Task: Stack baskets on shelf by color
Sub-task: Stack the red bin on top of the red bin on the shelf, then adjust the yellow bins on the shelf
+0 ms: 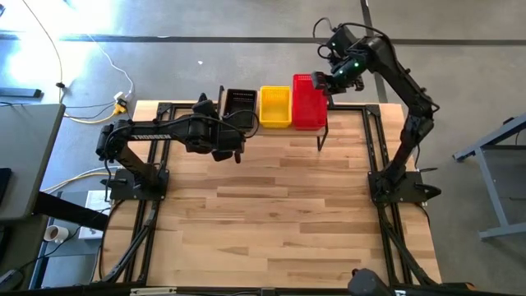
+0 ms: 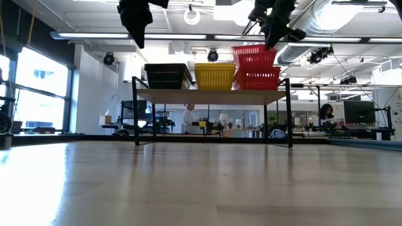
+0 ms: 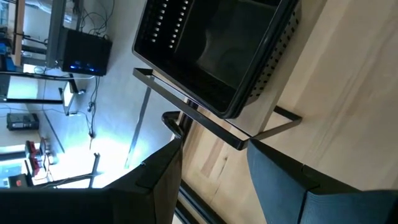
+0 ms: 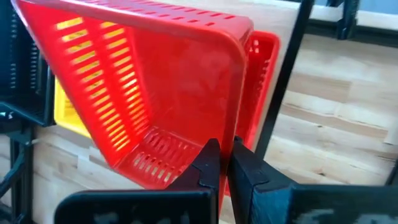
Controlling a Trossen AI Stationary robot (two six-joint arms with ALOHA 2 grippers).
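Above shelf (image 2: 213,95), right gripper (image 4: 222,163) pinches red basket's (image 4: 155,93) rim.

Room is bright overall — ceiling strip lights in low view, plus daylight thru the big window (image 2: 38,88) at left. Strong white glare on the floor (image 1: 156,25) in high view, upper left; similar blown-out patch in left wrist view. Tabletop (image 2: 188,182) shows a soft sheen up close, w/ near boards out of focus. Shadows under the shelf (image 2: 213,96) are faint. Left wrist fingers (image 3: 155,186) blurry, dark; red basket (image 4: 168,93) in right wrist view slightly soft, glowing where light passes thru its slots.
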